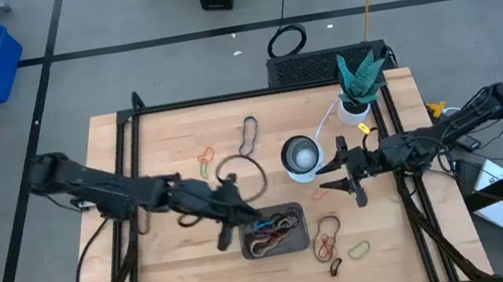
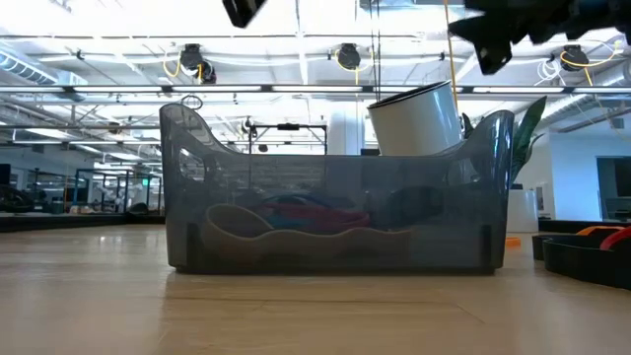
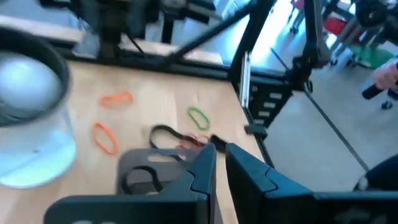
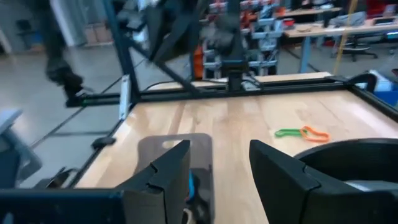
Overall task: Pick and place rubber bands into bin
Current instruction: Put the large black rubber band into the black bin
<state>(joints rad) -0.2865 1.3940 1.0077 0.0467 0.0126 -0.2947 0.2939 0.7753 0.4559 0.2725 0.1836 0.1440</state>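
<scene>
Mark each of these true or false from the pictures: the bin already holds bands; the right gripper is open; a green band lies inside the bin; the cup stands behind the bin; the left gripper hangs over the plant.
1. The bin already holds bands. True: several coloured loops lie in it.
2. The right gripper is open. True: its fingers stand apart, beside the cup.
3. A green band lies inside the bin. False: it lies on the table, right of the bin.
4. The cup stands behind the bin. True.
5. The left gripper hangs over the plant. False: it is at the bin's left edge, far from the plant.
</scene>
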